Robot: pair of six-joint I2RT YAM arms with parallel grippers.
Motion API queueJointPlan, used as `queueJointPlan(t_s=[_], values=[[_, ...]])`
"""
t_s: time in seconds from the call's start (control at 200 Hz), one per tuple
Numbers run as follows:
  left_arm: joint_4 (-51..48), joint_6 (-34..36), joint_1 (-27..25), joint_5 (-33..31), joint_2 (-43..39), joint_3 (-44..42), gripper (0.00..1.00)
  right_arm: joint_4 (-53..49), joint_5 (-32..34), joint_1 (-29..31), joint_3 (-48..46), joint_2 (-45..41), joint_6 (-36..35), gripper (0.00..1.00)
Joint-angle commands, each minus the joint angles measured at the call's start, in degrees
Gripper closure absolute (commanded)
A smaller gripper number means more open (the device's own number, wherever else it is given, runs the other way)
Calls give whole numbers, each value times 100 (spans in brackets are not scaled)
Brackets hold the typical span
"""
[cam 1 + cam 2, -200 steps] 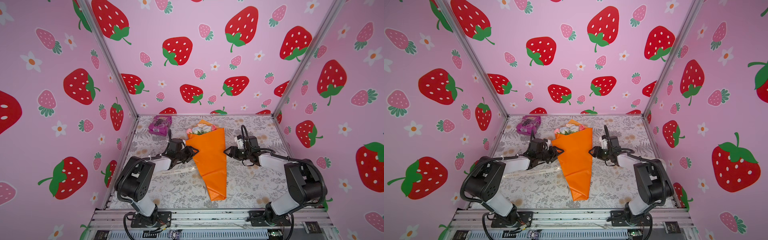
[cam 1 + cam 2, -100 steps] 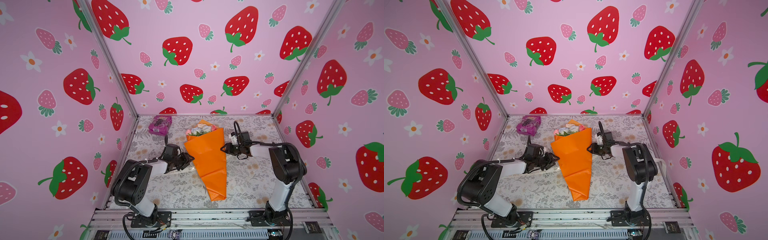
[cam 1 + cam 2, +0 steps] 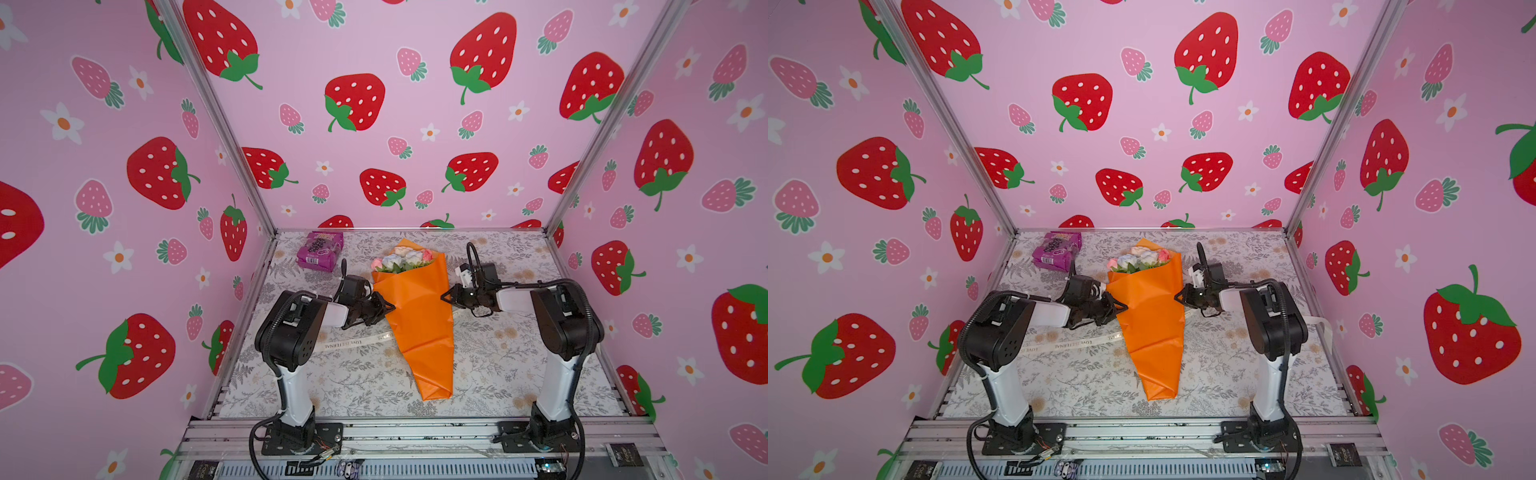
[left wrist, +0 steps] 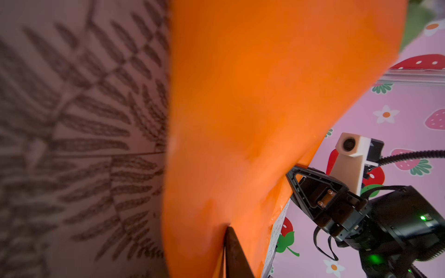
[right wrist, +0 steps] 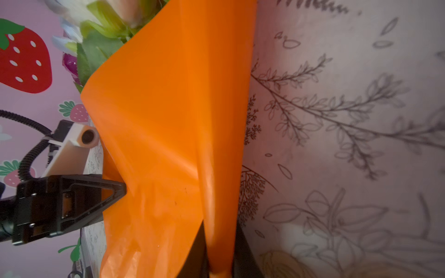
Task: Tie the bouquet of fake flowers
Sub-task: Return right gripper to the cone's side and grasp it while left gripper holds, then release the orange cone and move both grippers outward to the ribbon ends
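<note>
The bouquet of fake flowers (image 3: 419, 324) (image 3: 1152, 328) lies mid-table in an orange paper cone, its pink and white heads (image 3: 405, 259) toward the back wall. In both top views my left gripper (image 3: 390, 308) (image 3: 1123, 309) meets the cone's left edge. My right gripper (image 3: 444, 296) (image 3: 1177, 297) meets the right edge. In the left wrist view my left gripper (image 4: 226, 238) is shut on the orange paper (image 4: 265, 108). In the right wrist view a fold of that paper (image 5: 168, 120) is pinched in my right gripper (image 5: 220, 231).
A cream printed ribbon (image 3: 353, 344) (image 3: 1067, 345) lies flat, passing under the cone toward the left arm. A purple snack packet (image 3: 320, 251) (image 3: 1057, 251) sits at the back left. Pink strawberry walls (image 3: 415, 124) close in three sides.
Both grippers have closed from open onto the edges of the orange paper. The right arm has come down and its gripper has shifted slightly toward the cone.
</note>
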Motion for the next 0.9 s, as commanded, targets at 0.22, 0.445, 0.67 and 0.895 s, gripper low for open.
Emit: queueJointPlan(t_s=[0.22,0.445,0.67,0.895], values=[[309,-120,16,161,205,348,86,260,-282,-91,239,233,130,84],[-449,257,121,-96,-697,-186,52,47,42,-247,-23,-148,86,76],[-1627,689,330,-477,-2021,-889,31,21,-164,-293,-149,-361,82,58],[-3969,792,629,-2004,-3573,-1230,35,-613,503,-338,-159,-1129,-267,49]])
